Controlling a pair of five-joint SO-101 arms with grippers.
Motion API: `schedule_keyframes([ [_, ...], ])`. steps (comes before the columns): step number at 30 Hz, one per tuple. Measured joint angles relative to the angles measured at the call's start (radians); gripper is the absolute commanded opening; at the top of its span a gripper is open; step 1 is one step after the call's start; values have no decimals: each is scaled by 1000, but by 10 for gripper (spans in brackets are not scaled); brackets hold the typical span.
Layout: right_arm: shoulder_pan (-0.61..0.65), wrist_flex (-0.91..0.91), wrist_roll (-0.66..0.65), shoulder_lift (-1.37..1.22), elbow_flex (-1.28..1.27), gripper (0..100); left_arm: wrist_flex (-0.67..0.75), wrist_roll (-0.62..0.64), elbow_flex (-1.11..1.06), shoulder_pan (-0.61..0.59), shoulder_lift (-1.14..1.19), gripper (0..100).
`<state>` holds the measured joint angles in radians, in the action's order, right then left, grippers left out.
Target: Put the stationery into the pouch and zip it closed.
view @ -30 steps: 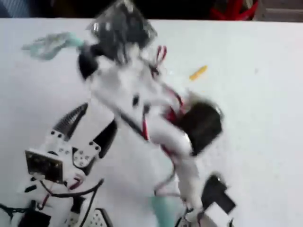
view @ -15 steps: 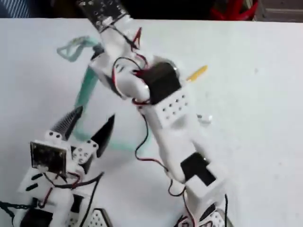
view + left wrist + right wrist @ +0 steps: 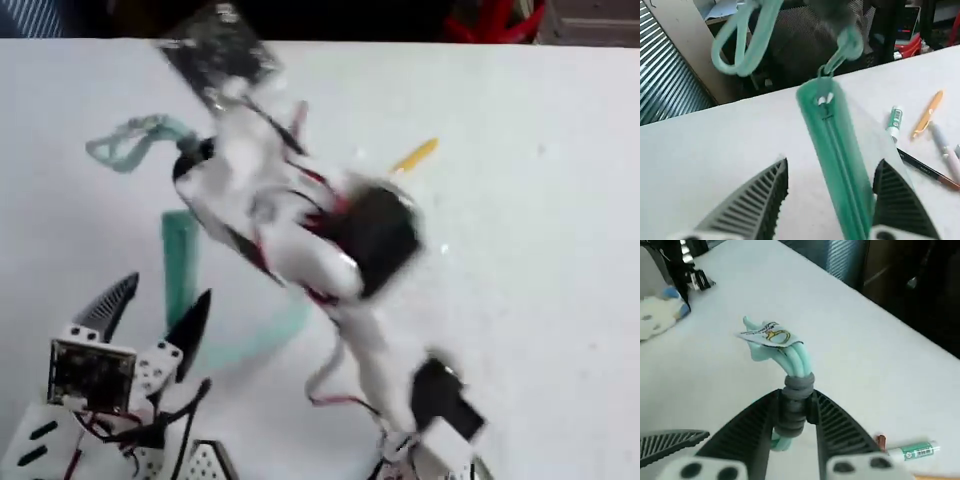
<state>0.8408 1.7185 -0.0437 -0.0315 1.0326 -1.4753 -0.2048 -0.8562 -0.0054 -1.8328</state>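
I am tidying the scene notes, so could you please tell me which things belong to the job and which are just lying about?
Job: pouch, strap, orange pen, marker, pencil.
Lying about: red object, mesh chair.

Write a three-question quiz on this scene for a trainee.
1. Which hand is open astride the pouch?
2. Fill the gap: the right hand is shut on the pouch's ____.
3. True or false: the orange pen lies on the table, outside the pouch.

Key
1. The left hand.
2. strap.
3. True.
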Motion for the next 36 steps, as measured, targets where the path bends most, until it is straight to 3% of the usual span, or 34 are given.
schedule_keyframes([
  [8,0,-23,-14,384,-350,19,-8,-12,49,6,0,276],
  [15,0,-83,-64,595,-557,19,29,21,9,196,0,276],
  [26,-81,-66,-66,666,-635,19,103,28,-72,218,0,276],
  [32,-86,-18,-155,667,-635,19,103,28,-97,218,0,311],
  [36,-84,-5,-265,694,-635,19,126,-100,-160,218,0,312],
])
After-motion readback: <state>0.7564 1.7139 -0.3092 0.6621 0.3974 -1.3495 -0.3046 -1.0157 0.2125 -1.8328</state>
